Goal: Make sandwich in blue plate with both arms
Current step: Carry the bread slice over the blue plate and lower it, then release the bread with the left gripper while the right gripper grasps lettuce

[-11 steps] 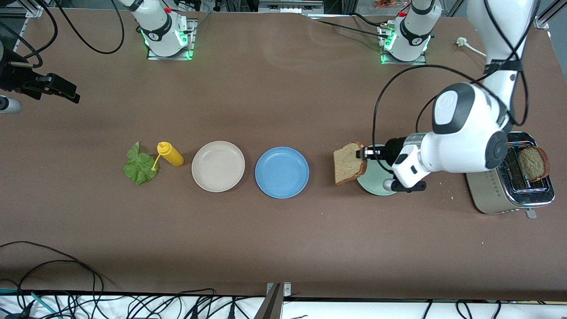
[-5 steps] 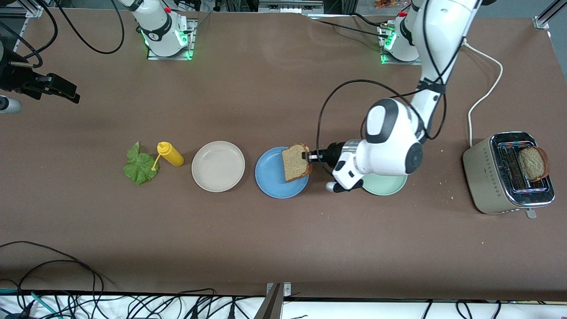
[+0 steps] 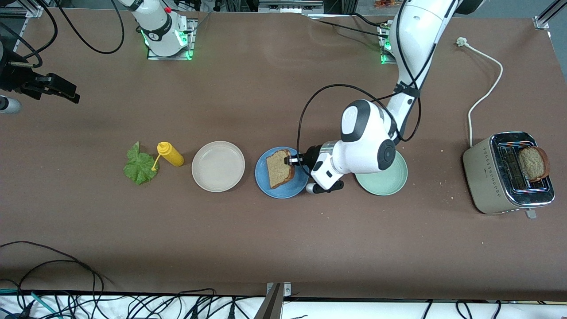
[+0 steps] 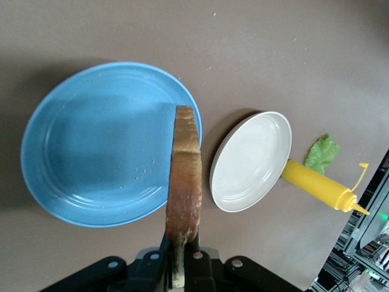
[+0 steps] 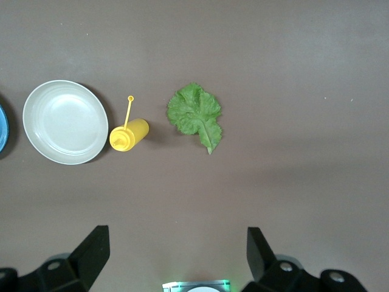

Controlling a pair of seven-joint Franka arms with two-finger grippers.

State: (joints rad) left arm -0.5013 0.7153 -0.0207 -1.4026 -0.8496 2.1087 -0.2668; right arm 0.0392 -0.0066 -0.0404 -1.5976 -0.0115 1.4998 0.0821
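We are at the first step, our left gripper (image 3: 291, 160) clamped on a squarish brown toasted bread slice (image 3: 279, 168) over the round blue plate (image 3: 271, 188), so next we lower and release it (our wide-open right gripper (image 5: 176, 252) waits off to the side of the ruffled green lettuce leaf (image 5: 196, 115)).

Three plates (image 3: 218, 166), two bread slices (image 3: 279, 168), one lettuce leaf (image 3: 139, 166).

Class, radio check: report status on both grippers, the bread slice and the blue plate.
Left gripper shut on bread slice, over blue plate. Right gripper open, waiting off to the side of lettuce leaf. Plate bare, nothing blocking.
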